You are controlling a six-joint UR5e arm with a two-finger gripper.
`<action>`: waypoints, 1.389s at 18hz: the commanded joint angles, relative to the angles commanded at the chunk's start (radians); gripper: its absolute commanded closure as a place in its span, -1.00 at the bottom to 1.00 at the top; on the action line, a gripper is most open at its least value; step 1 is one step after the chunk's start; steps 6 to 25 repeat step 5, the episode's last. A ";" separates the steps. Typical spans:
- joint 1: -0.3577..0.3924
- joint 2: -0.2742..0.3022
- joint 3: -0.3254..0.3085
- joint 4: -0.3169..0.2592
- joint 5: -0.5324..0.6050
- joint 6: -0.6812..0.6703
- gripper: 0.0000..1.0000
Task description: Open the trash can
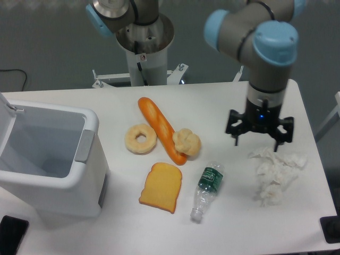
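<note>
Trash can (50, 175) front-left, lid up; arm's jaws spread, empty, above crumpled tissue (276, 172).

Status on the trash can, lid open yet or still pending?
Done, it looks like: the trash can is open, its lid swung up at the left edge and the inside showing. In hand: nothing; the gripper hangs open over the tissue, far right of the can. Left: nothing visible for opening.

Large boxy white trash can (50, 178), lid swung up, interior exposed, grey tab, table's left edge
</note>
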 joint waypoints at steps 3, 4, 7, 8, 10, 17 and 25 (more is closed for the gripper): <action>0.012 -0.031 0.003 0.002 0.008 0.095 -1.00; 0.018 -0.031 0.003 0.000 0.008 0.109 -1.00; 0.026 -0.029 0.005 0.000 0.006 0.120 -1.00; 0.026 -0.029 0.005 0.000 0.006 0.120 -1.00; 0.026 -0.029 0.005 0.000 0.006 0.120 -1.00; 0.026 -0.029 0.005 0.000 0.006 0.120 -1.00; 0.026 -0.029 0.005 0.000 0.006 0.120 -1.00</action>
